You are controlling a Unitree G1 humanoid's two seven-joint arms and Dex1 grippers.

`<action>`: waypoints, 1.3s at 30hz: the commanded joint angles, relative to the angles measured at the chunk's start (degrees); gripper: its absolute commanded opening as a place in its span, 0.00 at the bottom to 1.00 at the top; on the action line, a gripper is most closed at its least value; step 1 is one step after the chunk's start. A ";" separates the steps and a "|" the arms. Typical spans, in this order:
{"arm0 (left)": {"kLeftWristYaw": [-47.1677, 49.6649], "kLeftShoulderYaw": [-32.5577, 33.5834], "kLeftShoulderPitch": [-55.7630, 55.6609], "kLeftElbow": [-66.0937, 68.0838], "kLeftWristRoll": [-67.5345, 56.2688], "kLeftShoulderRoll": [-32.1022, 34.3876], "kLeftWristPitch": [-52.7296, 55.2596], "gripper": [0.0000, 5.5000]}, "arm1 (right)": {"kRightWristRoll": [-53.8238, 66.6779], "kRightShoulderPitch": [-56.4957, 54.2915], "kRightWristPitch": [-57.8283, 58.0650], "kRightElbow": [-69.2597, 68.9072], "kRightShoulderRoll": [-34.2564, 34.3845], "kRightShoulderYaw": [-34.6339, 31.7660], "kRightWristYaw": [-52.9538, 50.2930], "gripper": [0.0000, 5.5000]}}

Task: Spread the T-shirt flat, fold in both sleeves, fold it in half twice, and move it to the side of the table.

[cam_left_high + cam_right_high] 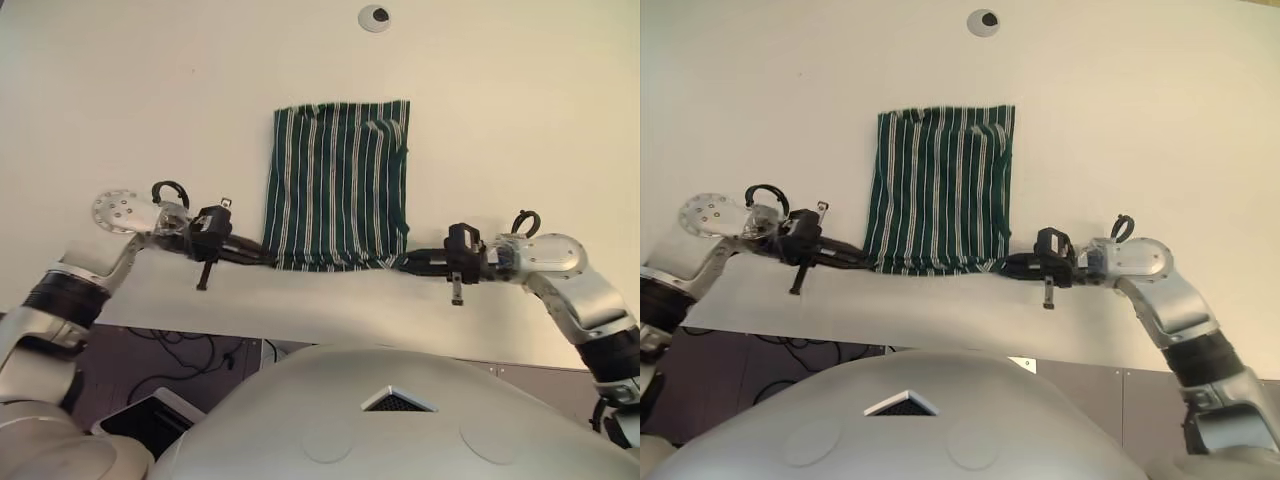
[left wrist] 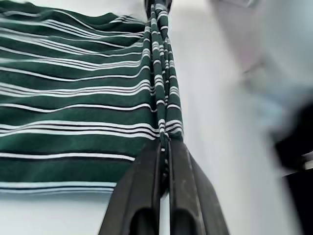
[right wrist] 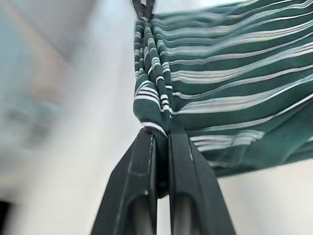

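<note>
Left eye view, T-shirt (image 1: 338, 185) between left end effector (image 1: 270, 262) and right end effector (image 1: 400, 265), each clamping a near corner

A dark green T-shirt (image 1: 338, 185) with thin white stripes lies on a cream-white table (image 1: 520, 120). Black gripper fingers (image 2: 161, 196) meet silver-grey arms; a white disc with a black centre (image 1: 375, 17) sits beyond.

The white table (image 1: 520, 120) bears the T-shirt (image 1: 338, 185) (green, white-striped).
</note>
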 commanded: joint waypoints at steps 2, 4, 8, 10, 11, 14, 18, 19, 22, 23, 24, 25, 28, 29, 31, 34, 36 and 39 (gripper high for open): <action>-5.78 3.17 -5.66 -1.07 -11.19 4.09 20.80 0.00 | 12.06 -2.55 14.35 -8.05 -3.22 -7.65 -0.80 0.01; -4.48 7.23 -7.62 2.01 -10.32 -0.61 22.35 0.00 | 11.47 -5.20 15.03 -6.77 0.48 -9.38 -5.67 0.01; 3.85 13.30 -11.33 8.56 -4.62 -11.34 20.54 0.00 | 5.80 -10.29 14.22 -1.34 6.83 -10.21 -13.26 0.01; 6.83 15.40 -12.31 10.78 -1.60 -15.12 19.99 0.00 | 1.36 -12.14 13.32 2.02 8.65 -9.50 -15.69 0.01; 7.59 16.21 -12.61 11.63 -0.11 -16.46 19.59 0.00 | -0.51 -12.75 12.80 3.28 9.24 -9.10 -16.22 0.01; 9.22 18.47 -13.36 14.44 3.97 -19.31 18.12 0.00 | -5.07 -14.24 11.71 6.28 11.49 -8.42 -18.34 0.01; 10.45 19.34 -14.32 19.59 11.11 -21.46 14.49 0.00 | -9.82 -15.67 10.43 10.17 14.86 -8.14 -21.49 0.01; 10.74 19.77 -14.54 20.65 12.22 -21.90 14.14 0.00 | -9.98 -15.91 10.76 10.58 16.05 -8.58 -22.37 0.01; 11.95 21.15 -15.30 22.77 14.73 -23.45 13.87 0.00 | -10.05 -17.11 11.82 12.01 19.69 -10.06 -25.44 0.01; 13.48 21.76 -15.74 23.65 15.72 -24.29 13.72 0.00 | -10.63 -17.69 11.52 12.90 20.85 -10.64 -26.75 0.08; 14.82 22.25 -16.24 24.64 16.80 -25.03 13.34 0.06 | -10.94 -18.14 11.36 13.60 21.72 -11.22 -27.62 0.10; 15.66 22.68 -16.58 25.43 17.72 -25.58 12.81 0.11 | -11.28 -18.38 11.09 14.05 22.25 -11.66 -28.25 0.16; 19.38 24.93 -18.48 29.14 19.57 -27.47 13.01 0.18 | -12.87 -19.13 10.26 16.03 23.41 -13.60 -30.91 0.25; 21.39 25.82 -19.35 30.68 20.21 -28.14 13.27 0.22 | -13.48 -19.60 9.61 17.06 24.00 -14.53 -32.28 0.29; 27.14 27.17 -21.46 34.42 22.53 -29.52 12.98 0.29 | -14.00 -20.76 5.97 17.83 26.27 -16.86 -35.25 0.36; 38.79 30.48 -24.52 39.80 25.73 -32.08 7.41 0.37 | -7.94 -18.16 4.45 7.41 30.26 -13.71 -29.11 0.44; 45.57 33.20 -26.44 42.04 26.70 -34.76 1.47 0.38 | -9.75 -15.23 5.44 4.19 29.41 -5.62 -23.44 0.44; 54.31 38.49 -29.50 43.51 24.72 -41.56 -6.54 0.38 | -27.33 -17.63 3.27 19.96 27.15 6.19 -27.45 0.44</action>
